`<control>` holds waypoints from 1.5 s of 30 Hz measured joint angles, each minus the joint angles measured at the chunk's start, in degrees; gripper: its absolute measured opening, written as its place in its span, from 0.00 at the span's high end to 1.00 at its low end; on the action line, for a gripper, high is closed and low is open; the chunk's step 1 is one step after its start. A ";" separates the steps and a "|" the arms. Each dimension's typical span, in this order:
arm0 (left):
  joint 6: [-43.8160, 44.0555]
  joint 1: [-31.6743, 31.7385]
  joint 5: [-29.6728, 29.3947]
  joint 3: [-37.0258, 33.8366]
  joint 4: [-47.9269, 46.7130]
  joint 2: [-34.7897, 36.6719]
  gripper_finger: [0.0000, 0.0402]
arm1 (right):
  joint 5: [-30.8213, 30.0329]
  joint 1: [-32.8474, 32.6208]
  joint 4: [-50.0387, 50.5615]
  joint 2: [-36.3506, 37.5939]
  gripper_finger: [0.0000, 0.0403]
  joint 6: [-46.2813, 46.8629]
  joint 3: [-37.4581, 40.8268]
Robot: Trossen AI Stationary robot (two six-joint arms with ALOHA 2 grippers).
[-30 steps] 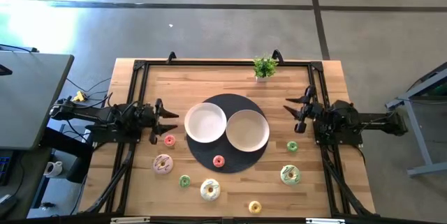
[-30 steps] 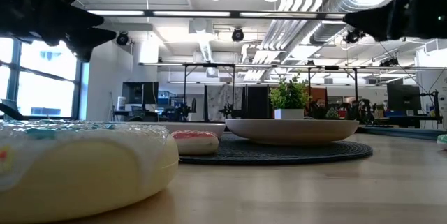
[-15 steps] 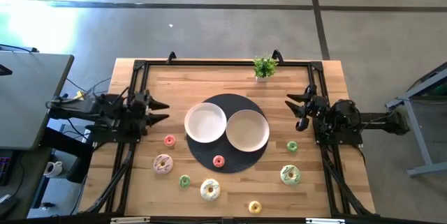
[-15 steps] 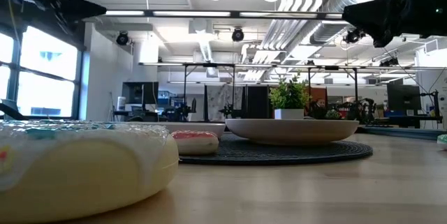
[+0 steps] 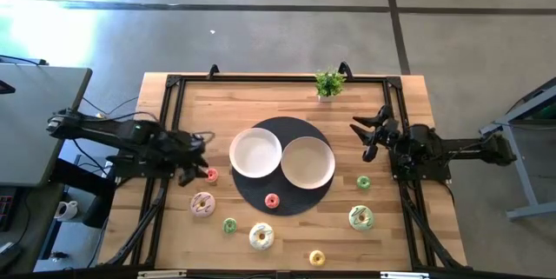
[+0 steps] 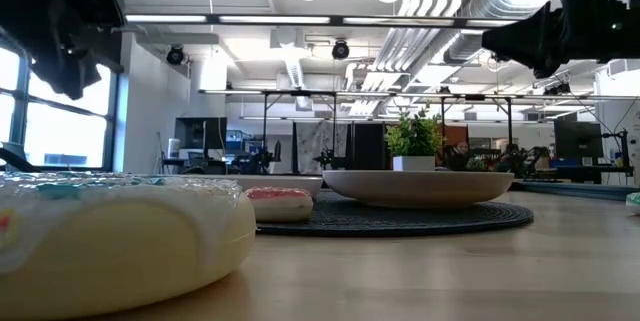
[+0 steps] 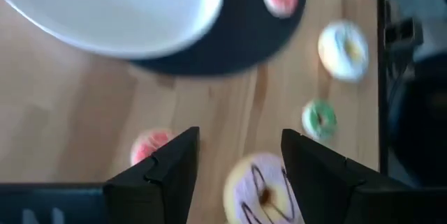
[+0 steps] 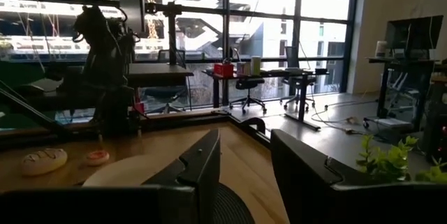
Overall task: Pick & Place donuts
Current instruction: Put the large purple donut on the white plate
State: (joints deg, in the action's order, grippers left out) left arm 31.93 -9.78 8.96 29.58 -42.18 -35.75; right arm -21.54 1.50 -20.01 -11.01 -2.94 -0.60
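Several toy donuts lie flat on the table. A small red donut (image 5: 210,174) sits left of the black mat (image 5: 287,129), with a pink drizzled donut (image 5: 201,203), a green one (image 5: 229,225), a cream one (image 5: 261,236) and a yellow one (image 5: 316,258) nearer. Another red donut (image 5: 272,201) rests on the mat. Two green donuts (image 5: 363,182) (image 5: 360,218) lie on the right. My left gripper (image 5: 198,164) hangs open, tipped down, above the table between the red donut (image 7: 150,146) and the pink donut (image 7: 262,192). My right gripper (image 5: 367,136) waits open, right of the mat.
Two white plates (image 5: 255,152) (image 5: 307,162) stand on the mat. A small potted plant (image 5: 328,84) is at the far edge. A black frame rail (image 5: 165,122) runs around the tabletop. The cream donut (image 6: 110,241) fills the low view's foreground.
My left gripper first drew back toward the table's far-left and rose, then swung back toward the red donut and tipped its fingers downward. It stayed open. The donuts have not moved.
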 joint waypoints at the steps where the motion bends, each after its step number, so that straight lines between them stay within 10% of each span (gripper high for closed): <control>1: 0.04 0.00 1.35 0.00 0.57 -2.04 0.50 | 0.02 0.00 0.04 -0.12 0.69 -0.02 0.00; 13: 4.54 -10.24 11.61 0.47 12.60 -23.14 0.50 | 0.02 0.00 0.08 -0.24 0.69 -1.54 -0.02; 24: 6.41 -22.91 -7.72 1.20 9.80 -30.44 0.50 | 0.04 0.00 -0.43 -0.24 0.69 -1.57 -0.04; 38: 8.89 -24.76 -12.97 1.18 5.49 -30.68 0.51 | 0.04 0.02 -0.81 -0.24 0.69 -1.57 -0.07; 45: 8.89 -24.76 -12.07 1.18 5.73 -30.68 0.71 | 0.04 0.00 -0.83 -0.24 0.69 -1.57 -0.07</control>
State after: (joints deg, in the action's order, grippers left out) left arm 40.82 -34.54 -3.11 30.76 -36.45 -66.43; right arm -21.50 1.50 -20.84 -11.25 -4.51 -0.67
